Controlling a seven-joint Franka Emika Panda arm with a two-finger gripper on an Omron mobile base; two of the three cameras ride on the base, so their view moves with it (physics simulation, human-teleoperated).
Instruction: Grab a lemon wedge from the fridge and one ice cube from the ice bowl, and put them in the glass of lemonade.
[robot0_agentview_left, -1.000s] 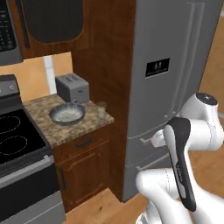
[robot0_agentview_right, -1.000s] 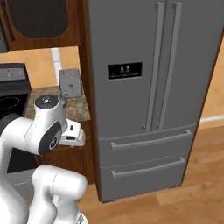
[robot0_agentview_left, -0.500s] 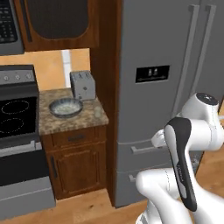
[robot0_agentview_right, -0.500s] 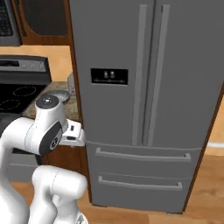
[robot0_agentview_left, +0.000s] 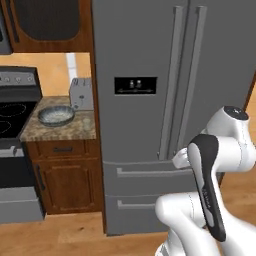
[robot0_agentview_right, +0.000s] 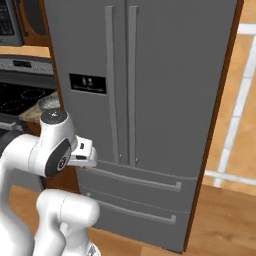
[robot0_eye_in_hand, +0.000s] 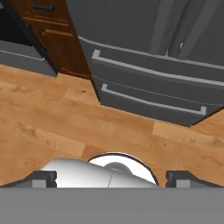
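fridge (robot0_agentview_left: 150, 60): doors shut, nothing fetched yet
gripper (robot0_eye_in_hand: 111, 178): fingers wide apart, empty, pointing at floor
ice bowl (robot0_agentview_left: 56, 115): far left on counter, untouched
left: everything

A wooden plank floor (robot0_eye_in_hand: 65, 127) lies below the gripper, running up to the base of dark brown wooden cabinets (robot0_agentview_left: 65, 177) off to its left. Those cabinets carry a speckled stone counter (robot0_agentview_left: 60, 127) with a boxy grey toaster (robot0_agentview_left: 81, 93) at the back, next to a black stove (robot0_agentview_left: 15, 115). Higher up to the left of the gripper hangs a dark wooden wall cabinet (robot0_agentview_left: 47, 25), with a pale orange wall (robot0_agentview_left: 45, 67) beneath it.
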